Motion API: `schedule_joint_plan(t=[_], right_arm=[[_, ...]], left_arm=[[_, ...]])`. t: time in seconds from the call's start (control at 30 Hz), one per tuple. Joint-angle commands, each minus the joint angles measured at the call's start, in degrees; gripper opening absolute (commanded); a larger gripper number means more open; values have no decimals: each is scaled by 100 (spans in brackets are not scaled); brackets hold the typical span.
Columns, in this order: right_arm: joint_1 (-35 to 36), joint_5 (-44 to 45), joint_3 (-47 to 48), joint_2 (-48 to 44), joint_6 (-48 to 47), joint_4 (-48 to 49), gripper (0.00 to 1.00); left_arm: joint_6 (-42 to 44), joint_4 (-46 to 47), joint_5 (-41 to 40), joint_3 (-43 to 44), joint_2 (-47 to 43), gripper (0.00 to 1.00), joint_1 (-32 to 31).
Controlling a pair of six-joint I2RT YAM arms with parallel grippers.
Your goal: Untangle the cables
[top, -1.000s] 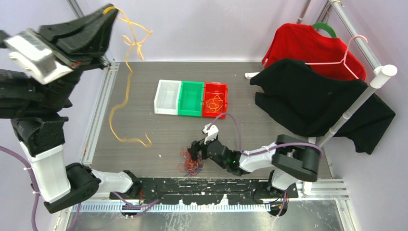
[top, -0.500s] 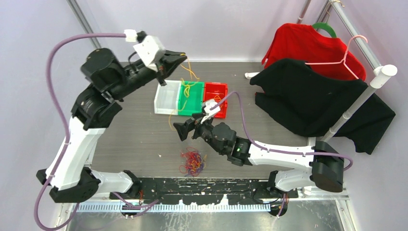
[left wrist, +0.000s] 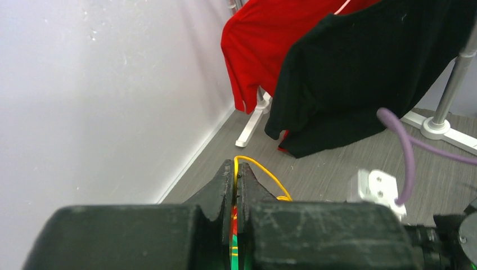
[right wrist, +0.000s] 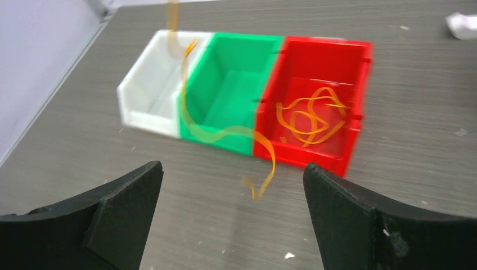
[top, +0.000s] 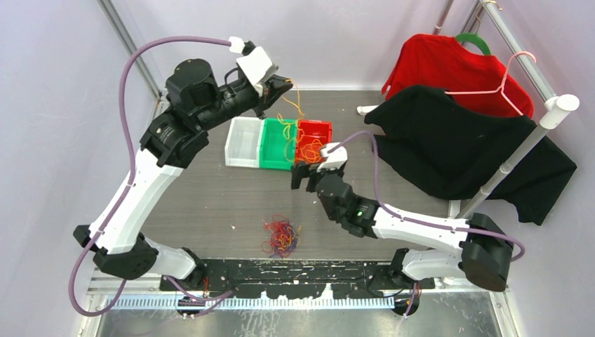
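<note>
left jaws are pinched together on a thin orange-yellow cable (left wrist: 256, 163); right jaws stand wide apart with nothing between them. from my seat i see the held cable drop in a wavy line across the green bin (top: 275, 157). its loose end curls just in front of the bins, blurred in the right wrist view. a second orange-yellow cable (right wrist: 310, 116) lies coiled in the red bin (right wrist: 326, 48), beside the green bin. a small wiry clump (top: 281, 236) of red, orange-yellow and dark purple strands sits on the table (top: 196, 196) near the arm bases, well apart from both jaws. the left arm (top: 140, 184) rears up high, its wrist above the far side of the bins. the right arm (top: 414, 228) stretches low over the table, its jaws facing the bins' near side.
</note>
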Motion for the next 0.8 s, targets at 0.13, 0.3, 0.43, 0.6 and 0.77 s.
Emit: schedule_joint_plan(t=[0.13, 0.3, 0.43, 0.6, 0.77], right_arm=[[-1345, 168, -359, -901, 1218, -800, 100], [-1576, 361, -419, -1138, 876, -1001, 100], [-1728, 365, -521, -1257, 816, -1075, 100], [-1791, 326, -613, -1234, 794, -1061, 100], [-1816, 294, -666, -1162, 864, -1083, 100]], left_arm=[[291, 682, -116, -15, 482, 0, -15], [383, 631, -277, 403, 1031, 0, -18], [503, 753, -390, 656, 1409, 0, -16], [524, 849, -442, 985, 1799, 0, -18], [727, 923, -562, 1276, 2147, 0, 77]])
